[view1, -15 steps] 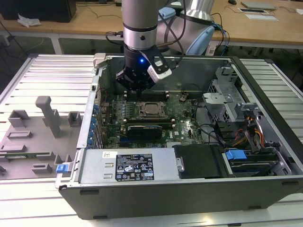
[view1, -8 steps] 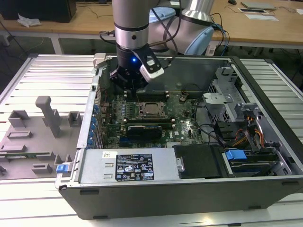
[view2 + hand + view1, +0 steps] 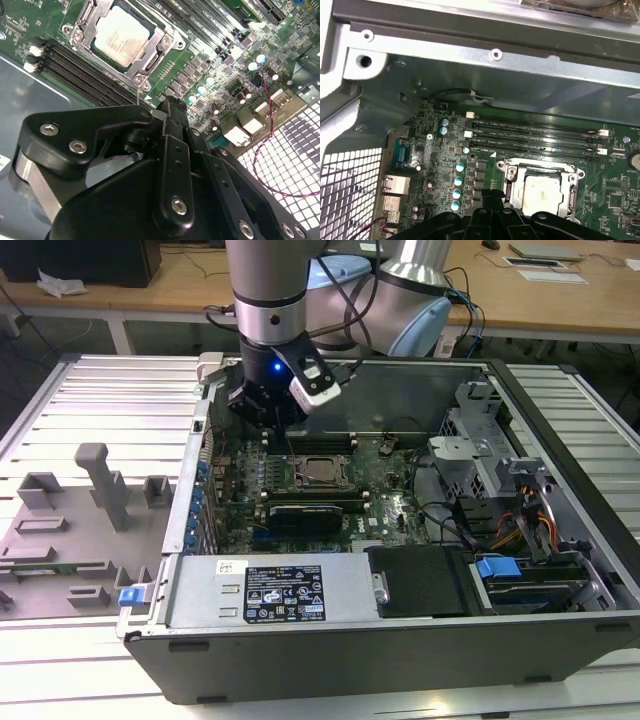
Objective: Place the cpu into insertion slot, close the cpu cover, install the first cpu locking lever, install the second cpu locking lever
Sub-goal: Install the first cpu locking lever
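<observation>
At the exterior view's left I see a grey fixture tray (image 3: 60, 540) on the slatted surface (image 3: 110, 390), beside the open grey case (image 3: 400, 665). The hand (image 3: 263, 423) hangs inside the case over the board, just left of the insertion slot (image 3: 322, 471) in that view. In the second wrist view the hand (image 3: 169, 106) looks closed, tips together, with nothing in it. Just beyond it, the cpu (image 3: 121, 37) lies flat in the slot, and the cpu cover (image 3: 150, 56) is down, framing the chip.
</observation>
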Available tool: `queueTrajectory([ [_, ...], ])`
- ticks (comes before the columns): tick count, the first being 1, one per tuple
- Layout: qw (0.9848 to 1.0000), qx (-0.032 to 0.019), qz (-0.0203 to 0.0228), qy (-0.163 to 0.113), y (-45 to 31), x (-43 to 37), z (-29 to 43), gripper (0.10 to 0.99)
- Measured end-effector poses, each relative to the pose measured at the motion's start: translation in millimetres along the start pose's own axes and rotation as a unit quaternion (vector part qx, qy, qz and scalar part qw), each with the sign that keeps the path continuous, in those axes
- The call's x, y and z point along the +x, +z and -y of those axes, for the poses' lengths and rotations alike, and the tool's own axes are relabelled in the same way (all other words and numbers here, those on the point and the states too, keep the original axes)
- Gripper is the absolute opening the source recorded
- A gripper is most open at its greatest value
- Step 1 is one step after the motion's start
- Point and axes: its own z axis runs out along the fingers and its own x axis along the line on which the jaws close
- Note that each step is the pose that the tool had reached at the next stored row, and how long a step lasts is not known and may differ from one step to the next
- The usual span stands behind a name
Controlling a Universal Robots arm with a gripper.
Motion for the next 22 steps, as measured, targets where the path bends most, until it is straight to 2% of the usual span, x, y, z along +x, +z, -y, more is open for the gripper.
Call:
queueTrajectory([
  [4,0.9999,-0.0107,0.0030,0.000,0.9,3.4,-0.4,0.106],
  [5,0.9998,-0.0181,0.0044,0.000,1.0,4.6,-0.5,0.106],
  [7,0.9993,-0.0363,0.0079,0.001,1.1,7.6,-0.9,0.106],
  [9,0.9988,-0.0489,0.0103,0.002,1.2,9.4,-1.1,0.106],
  [10,0.9982,-0.0583,0.0120,0.002,1.2,10.4,-1.2,0.106],
  [14,0.9968,-0.0784,0.0159,0.003,1.7,11.2,-1.2,0.106],
  [15,0.9965,-0.0818,0.0165,0.003,2.1,11.3,-1.2,0.106],
  [20,0.9965,-0.0820,0.0148,0.004,3.6,-1.7,0.7,0.106],
  [22,0.9965,-0.0820,0.0143,0.004,3.9,-4.0,1.1,0.106],
])
